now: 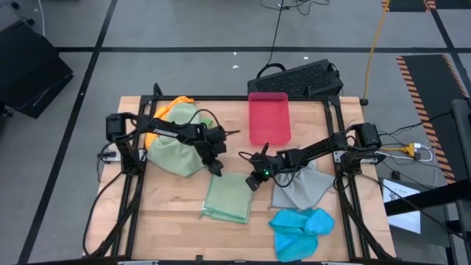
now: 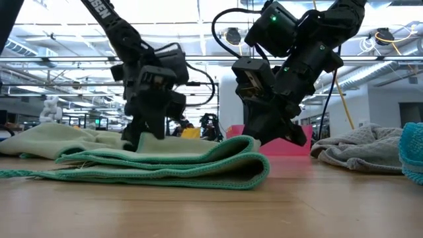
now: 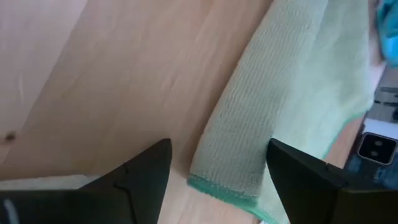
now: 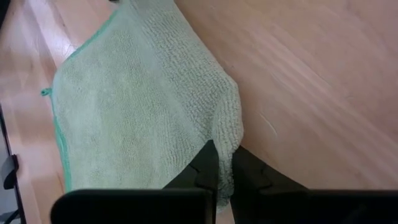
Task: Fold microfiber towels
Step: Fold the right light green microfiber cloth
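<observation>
Wooden tabletop (image 1: 176, 213) shows our sage towel (image 1: 228, 197) folded, left gripper (image 1: 215, 168) spread, right gripper (image 1: 254, 180) pinched on that towel's edge, while grey towel (image 1: 302, 190), blue towel (image 1: 300, 228) and the green-and-orange heap (image 1: 173, 136) remain unfolded.

Two matte-black jointed arms with looped black cables; white lettering on the left arm; green indicator light on the right wrist.

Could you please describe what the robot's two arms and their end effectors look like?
Both arms are black, jointed, with black cables looping alongside. The left arm bears white lettering; the right arm shows a green light. Each end effector, left and right, has two dark angular fingers.
</observation>
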